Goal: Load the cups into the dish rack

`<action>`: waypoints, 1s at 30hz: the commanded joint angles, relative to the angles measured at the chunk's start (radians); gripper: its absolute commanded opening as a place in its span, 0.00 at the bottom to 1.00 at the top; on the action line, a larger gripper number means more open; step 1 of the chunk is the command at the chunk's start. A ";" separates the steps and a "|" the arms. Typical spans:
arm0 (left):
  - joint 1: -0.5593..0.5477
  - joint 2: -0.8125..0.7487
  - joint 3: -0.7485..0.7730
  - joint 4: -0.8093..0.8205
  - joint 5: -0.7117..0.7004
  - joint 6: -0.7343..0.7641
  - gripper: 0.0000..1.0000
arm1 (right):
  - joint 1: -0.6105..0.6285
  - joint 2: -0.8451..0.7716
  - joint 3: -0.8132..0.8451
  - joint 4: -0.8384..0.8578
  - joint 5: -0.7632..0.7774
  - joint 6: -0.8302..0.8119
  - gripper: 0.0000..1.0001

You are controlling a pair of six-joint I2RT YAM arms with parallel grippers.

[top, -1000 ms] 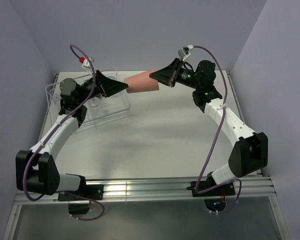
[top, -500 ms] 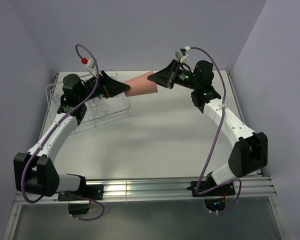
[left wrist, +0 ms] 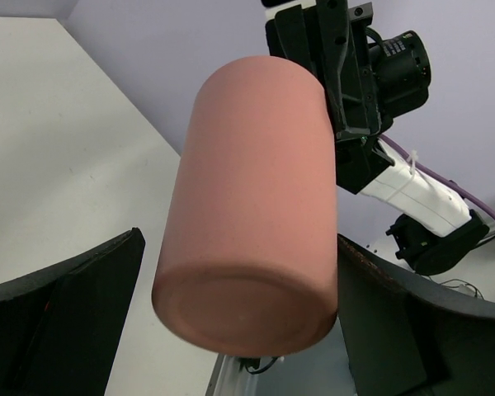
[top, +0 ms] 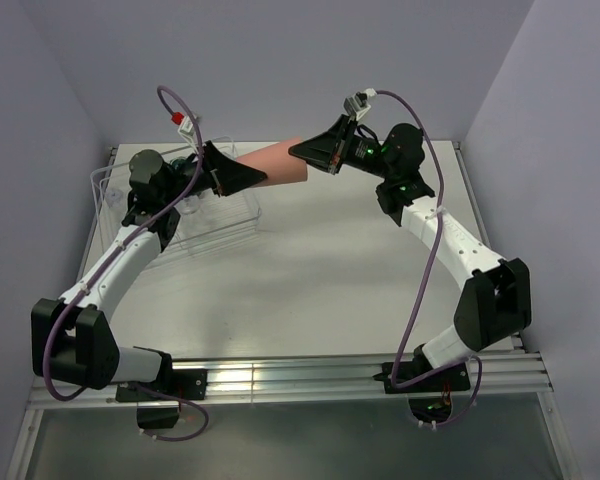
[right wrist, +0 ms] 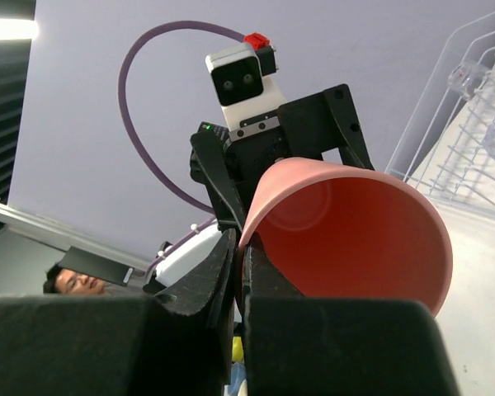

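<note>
Salmon-pink cup (top: 273, 163) midair between both hands.

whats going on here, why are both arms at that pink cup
It looks like a handover in mid-air. The right gripper pinches the rim of the pink cup, holding it on its side above the table. The left gripper is open, with its fingers on either side of the cup's base but not yet closed on it. The white dish rack sits just behind the left arm, with clear cups already inside.
</note>
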 commanded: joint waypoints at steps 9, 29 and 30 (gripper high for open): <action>-0.011 0.003 0.000 0.093 0.018 -0.057 0.91 | 0.023 0.021 0.013 0.111 -0.021 0.023 0.00; 0.015 -0.079 0.305 -0.646 -0.226 0.282 0.00 | -0.011 -0.117 0.056 -0.505 0.333 -0.398 0.41; 0.028 -0.076 0.325 -0.695 -0.252 0.326 0.00 | -0.017 -0.128 0.053 -0.532 0.375 -0.417 0.42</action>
